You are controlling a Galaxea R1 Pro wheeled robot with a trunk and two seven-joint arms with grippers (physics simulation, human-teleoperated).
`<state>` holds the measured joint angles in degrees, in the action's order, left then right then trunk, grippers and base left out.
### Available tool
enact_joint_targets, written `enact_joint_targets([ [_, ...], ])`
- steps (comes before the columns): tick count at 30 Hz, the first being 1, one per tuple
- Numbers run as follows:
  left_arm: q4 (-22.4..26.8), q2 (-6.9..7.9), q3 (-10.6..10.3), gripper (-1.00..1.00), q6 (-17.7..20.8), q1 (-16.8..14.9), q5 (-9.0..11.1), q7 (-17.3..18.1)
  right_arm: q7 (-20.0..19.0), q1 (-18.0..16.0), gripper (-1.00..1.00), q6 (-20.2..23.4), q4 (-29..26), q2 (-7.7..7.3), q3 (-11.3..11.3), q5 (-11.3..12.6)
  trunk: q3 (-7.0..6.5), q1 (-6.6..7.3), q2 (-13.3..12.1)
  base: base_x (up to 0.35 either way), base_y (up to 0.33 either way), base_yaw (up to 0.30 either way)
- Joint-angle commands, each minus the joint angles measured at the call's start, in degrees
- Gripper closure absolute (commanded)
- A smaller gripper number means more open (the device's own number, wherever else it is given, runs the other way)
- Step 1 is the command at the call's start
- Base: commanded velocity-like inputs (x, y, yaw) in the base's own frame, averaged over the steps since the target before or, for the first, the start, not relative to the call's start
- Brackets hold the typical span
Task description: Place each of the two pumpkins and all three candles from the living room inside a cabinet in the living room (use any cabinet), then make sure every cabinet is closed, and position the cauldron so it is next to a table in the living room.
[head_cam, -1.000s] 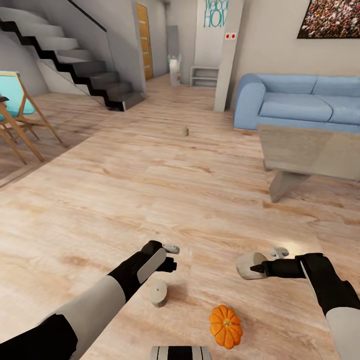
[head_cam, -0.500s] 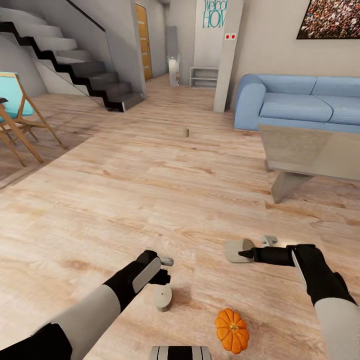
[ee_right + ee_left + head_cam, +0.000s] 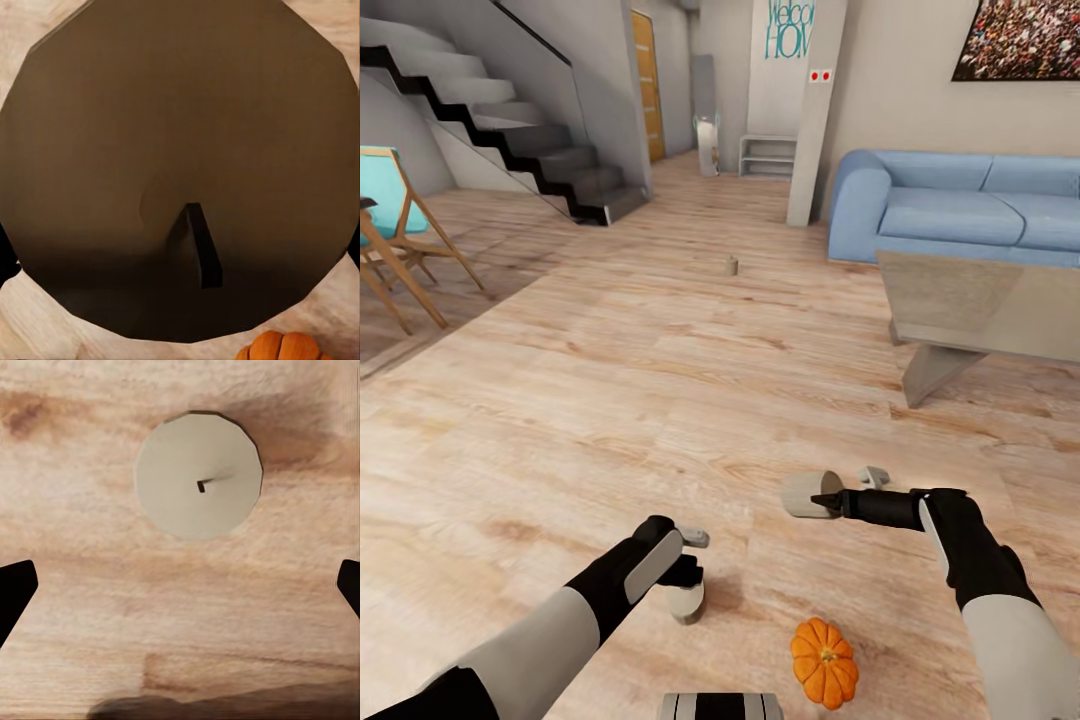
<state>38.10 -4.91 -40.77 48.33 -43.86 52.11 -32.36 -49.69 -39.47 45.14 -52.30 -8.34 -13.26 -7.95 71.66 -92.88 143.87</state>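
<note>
With one candle (image 3: 807,494) clamped in the right end effector (image 3: 822,497), the open-jawed left end effector (image 3: 690,572) has been lowered over a second candle (image 3: 199,474) on the floor (image 3: 660,400), so pickup seems imminent.

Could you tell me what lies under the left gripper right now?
A candle stands upright on the wood floor below the left gripper, wick up, with the open fingers wide of it. In the head view the wrist covers part of the candle.

The floor (image 3: 660,380) is pale, matt, grained wood planking. Below the left fingers (image 3: 16,589), a candle (image 3: 199,472) looks matt, waxy and smooth. The pumpkin (image 3: 825,662) is ribbed with a slight sheen; the sofa (image 3: 960,205) looks like soft cloth.
</note>
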Motion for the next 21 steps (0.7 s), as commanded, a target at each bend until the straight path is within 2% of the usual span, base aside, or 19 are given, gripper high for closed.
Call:
enact_joint_targets([
  [1, 0.02, -0.02, 0.27, -1.0, -0.03, 0.0, 0.02, 0.04, 0.02, 0.0, 1.0, 0.04, 0.0, 0.03, 0.0, 0.03, -0.23, 0.02, -0.02, 0.0, 0.0, 0.0],
  [11, 0.05, -0.27, 1.21, -1.0, 0.0, 0.0, -0.01, -0.06, -0.17, 0.0, 1.0, 0.04, -0.08, -0.01, -0.01, 0.19, -0.45, 0.05, -0.03, 0.0, 0.0, 0.0],
  [21, 0.04, -0.27, 1.22, -1.0, -0.07, 0.0, -0.08, -0.07, -0.23, 0.0, 1.0, 0.04, -0.09, -0.01, -0.01, 0.3, 1.77, -0.21, 0.1, 0.0, 0.0, 0.0],
])
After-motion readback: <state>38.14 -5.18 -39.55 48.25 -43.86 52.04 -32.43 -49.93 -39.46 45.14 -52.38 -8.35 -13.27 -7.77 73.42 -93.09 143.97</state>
